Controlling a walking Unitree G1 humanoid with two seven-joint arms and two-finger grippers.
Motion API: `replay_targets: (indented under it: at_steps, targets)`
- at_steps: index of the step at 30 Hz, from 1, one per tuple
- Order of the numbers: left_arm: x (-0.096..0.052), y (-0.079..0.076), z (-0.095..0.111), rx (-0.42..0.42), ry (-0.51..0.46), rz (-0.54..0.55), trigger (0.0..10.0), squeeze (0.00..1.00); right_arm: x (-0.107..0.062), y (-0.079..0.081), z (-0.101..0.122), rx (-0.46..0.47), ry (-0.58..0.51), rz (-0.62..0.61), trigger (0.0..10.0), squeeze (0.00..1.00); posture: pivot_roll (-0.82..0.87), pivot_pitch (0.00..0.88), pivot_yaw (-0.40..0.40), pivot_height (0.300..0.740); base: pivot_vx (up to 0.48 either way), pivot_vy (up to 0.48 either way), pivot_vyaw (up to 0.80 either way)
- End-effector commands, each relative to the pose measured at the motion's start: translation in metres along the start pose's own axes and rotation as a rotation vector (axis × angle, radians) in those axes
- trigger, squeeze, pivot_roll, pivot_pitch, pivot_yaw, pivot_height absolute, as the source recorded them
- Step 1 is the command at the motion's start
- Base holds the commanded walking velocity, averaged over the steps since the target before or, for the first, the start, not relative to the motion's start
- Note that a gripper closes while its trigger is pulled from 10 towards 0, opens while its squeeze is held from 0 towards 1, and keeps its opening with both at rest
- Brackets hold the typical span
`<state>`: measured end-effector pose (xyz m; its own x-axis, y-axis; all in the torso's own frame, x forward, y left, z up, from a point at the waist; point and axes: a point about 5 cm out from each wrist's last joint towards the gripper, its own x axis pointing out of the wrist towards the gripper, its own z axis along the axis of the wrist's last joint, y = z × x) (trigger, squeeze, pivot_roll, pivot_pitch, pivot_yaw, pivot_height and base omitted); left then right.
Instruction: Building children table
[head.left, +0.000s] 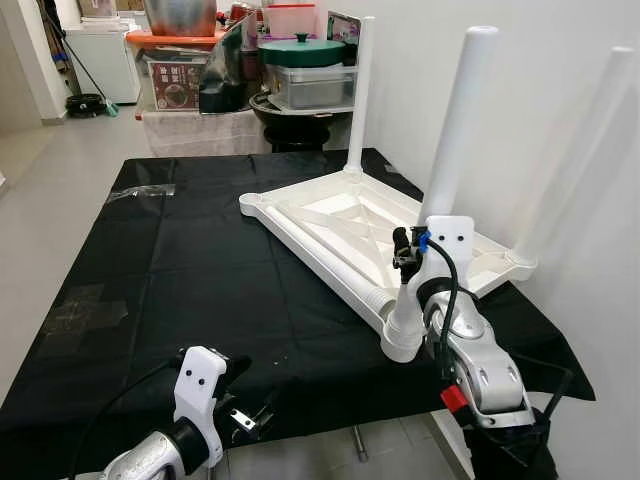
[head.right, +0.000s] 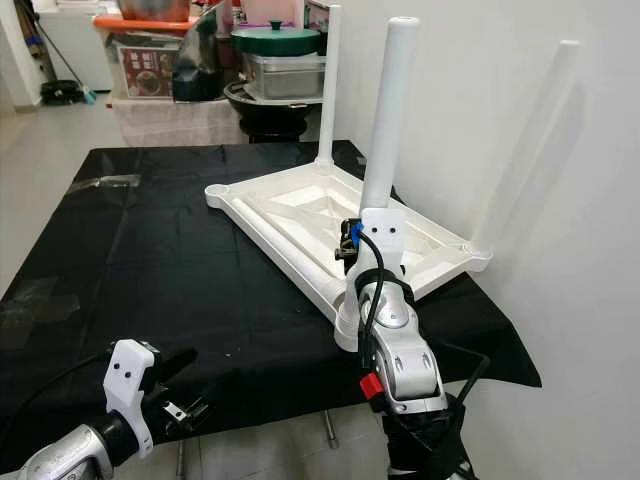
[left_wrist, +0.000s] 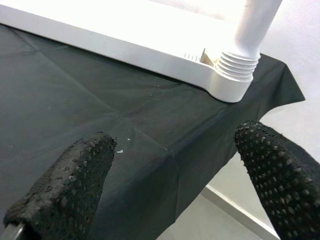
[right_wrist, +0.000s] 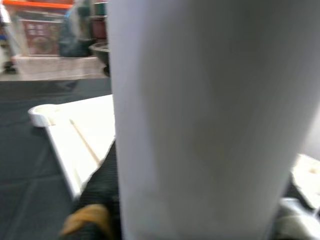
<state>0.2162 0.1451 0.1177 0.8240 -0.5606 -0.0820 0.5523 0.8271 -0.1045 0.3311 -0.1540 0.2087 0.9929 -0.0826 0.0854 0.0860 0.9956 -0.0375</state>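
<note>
Right gripper (head.left: 408, 252) is closed around the near leg (head.left: 455, 130) of the upturned tabletop (head.left: 345, 225).

The white tabletop is laid upside down on a black cloth (head.left: 180, 270), toward its right side by the wall. Three legs are seen standing upright in its corners: the near leg, gripped around its middle, well above its threaded base, a far leg (head.left: 358, 90) and a right leg (head.left: 580, 140) against the wall. In the right wrist view the near leg (right_wrist: 200, 120) is seen very close and blurred. The left gripper (left_wrist: 175, 175) is held spread at the cloth's near edge, well apart from the tabletop, with nothing between its fingers (left_wrist: 70, 185); the near leg's socket (left_wrist: 232, 82) is seen ahead of it.
</note>
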Motion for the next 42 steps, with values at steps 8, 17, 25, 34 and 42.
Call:
replay_targets:
  at_steps: [8, 17, 25, 34, 42]
  targets:
    - [0.002, 0.0, -0.002, 0.009, 0.006, -0.014, 10.0, 0.0, 0.001, -0.011, 0.02, 0.019, -0.087, -0.057, 10.0, 1.0, 0.07, 0.0, -0.043, 0.74, 0.0, 0.0, 0.0]
    - [0.003, 0.0, -0.002, 0.01, 0.006, -0.019, 10.0, 0.0, -0.001, -0.009, 0.031, 0.044, -0.137, -0.027, 10.0, 1.0, 0.06, 0.0, -0.039, 0.74, 0.0, 0.0, 0.0]
    - [0.004, 0.0, -0.002, 0.011, 0.009, -0.029, 10.0, 0.0, -0.004, -0.006, 0.043, 0.062, -0.178, 0.027, 10.0, 1.0, 0.06, 0.0, -0.031, 0.74, 0.0, 0.0, 0.0]
    - [0.004, 0.0, -0.002, 0.01, 0.01, -0.033, 10.0, 0.0, -0.001, -0.006, 0.038, 0.04, -0.132, 0.202, 10.0, 1.0, 0.06, 0.0, -0.031, 0.74, 0.0, 0.0, 0.0]
    - [0.003, -0.001, -0.003, 0.007, 0.011, -0.035, 10.0, 0.0, 0.004, -0.011, 0.035, 0.022, -0.114, 0.28, 10.0, 0.0, 0.06, 0.0, -0.034, 0.74, 0.0, 0.0, 0.0]
